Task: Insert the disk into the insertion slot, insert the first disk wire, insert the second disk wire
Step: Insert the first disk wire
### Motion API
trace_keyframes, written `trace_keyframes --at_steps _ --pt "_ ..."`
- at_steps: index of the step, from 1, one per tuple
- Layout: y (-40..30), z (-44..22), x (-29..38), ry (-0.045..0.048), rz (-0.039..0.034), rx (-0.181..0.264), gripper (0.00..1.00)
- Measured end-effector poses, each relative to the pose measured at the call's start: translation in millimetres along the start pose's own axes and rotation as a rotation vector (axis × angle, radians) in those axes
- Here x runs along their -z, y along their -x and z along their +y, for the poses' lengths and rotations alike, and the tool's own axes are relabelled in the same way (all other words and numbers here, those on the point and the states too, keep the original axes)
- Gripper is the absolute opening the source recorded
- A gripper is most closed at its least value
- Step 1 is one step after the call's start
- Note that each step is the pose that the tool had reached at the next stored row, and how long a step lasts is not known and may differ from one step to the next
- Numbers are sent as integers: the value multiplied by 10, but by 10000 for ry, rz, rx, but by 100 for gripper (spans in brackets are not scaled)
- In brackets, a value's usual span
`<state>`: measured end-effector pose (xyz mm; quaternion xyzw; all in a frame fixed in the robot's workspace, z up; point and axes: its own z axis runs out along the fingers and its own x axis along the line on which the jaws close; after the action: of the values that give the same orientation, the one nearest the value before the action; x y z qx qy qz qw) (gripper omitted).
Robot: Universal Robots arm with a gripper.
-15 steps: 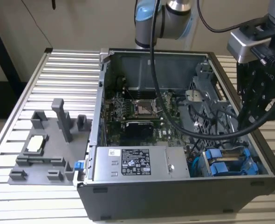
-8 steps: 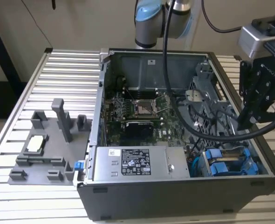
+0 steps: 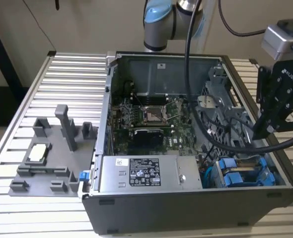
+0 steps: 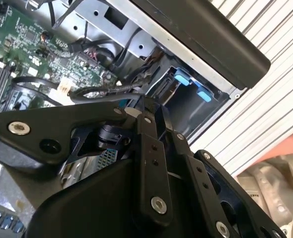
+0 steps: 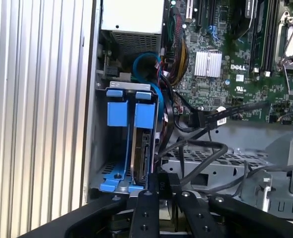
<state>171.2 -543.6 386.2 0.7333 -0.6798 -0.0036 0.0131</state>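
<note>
The disk (image 5: 145, 154), a grey drive in a blue carrier, stands in the insertion slot (image 5: 117, 85) at the case's corner, with a second blue carrier (image 5: 115, 114) right beside it. The exterior view has both blue frames (image 3: 243, 176) low in the case on its right. My gripper (image 3: 261, 133) hangs above the case, over the perforated cage and a little back from the drives. In both wrist views its fingertips (image 5: 161, 186) (image 4: 136, 106) are pressed together, shut. Loose black wires (image 5: 201, 158) loop just beyond the tips, and one ends in a white-tagged plug (image 5: 212, 118).
The black computer case (image 3: 186, 206) lies open on a slatted aluminium table (image 3: 72, 74). Inside are the motherboard (image 3: 151, 119), a labelled power supply (image 3: 141, 171) and the perforated grey cage (image 3: 226, 104). A grey fixture plate (image 3: 42, 153) lies on the exterior view's left. The arm's own thick cables (image 3: 236, 144) drape over the cage.
</note>
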Motion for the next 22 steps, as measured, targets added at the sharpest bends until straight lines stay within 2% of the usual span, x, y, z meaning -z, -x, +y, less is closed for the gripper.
trace_keyframes --at_steps 3,7,11,16,22 --pt "-2 -17 -21 125 -5 1 20" --pt "-2 -20 -76 163 -10 2 20" --pt "-6 -24 -115 243 -11 3 20" --pt "-17 -43 -148 447 -21 4 20" --pt "-42 -92 -213 494 -28 5 20"
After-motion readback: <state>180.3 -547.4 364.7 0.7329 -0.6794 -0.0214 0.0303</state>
